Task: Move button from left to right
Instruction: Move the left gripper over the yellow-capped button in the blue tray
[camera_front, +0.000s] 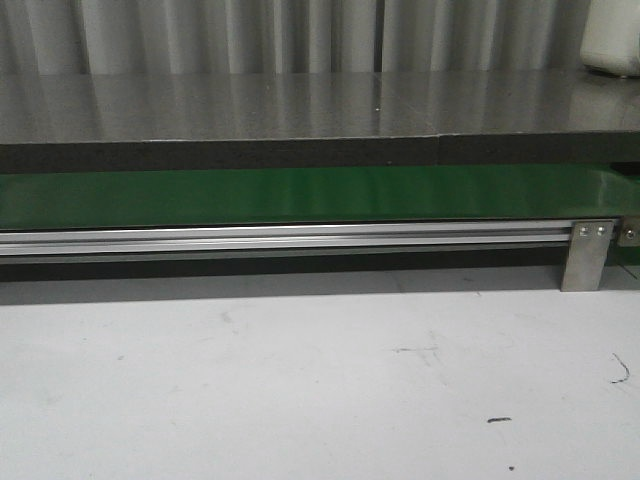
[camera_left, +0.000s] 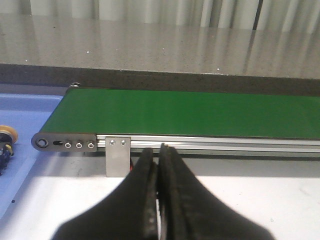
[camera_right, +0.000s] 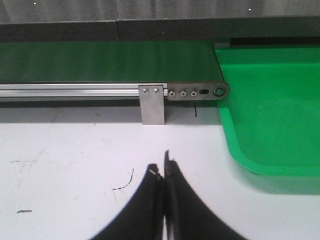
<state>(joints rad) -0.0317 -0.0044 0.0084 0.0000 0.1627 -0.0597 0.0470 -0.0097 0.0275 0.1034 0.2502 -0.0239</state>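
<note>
Black jaws both pressed together, empty: left gripper (camera_left: 159, 150), right gripper (camera_right: 162, 167)

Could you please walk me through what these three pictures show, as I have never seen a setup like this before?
This is a two-armed robot at a white table. The front view looks forward over it to a green conveyor belt on an aluminium rail.

The other two pictures come from cameras on the wrists. The left gripper is shut and holds nothing; beyond it is the belt's left end, beside a blue tray. At that picture's edge sits something with an orange cap, possibly the button, though it is mostly cut off.

The right gripper is also shut and holds nothing, near the belt's right end and a green tray.
</note>
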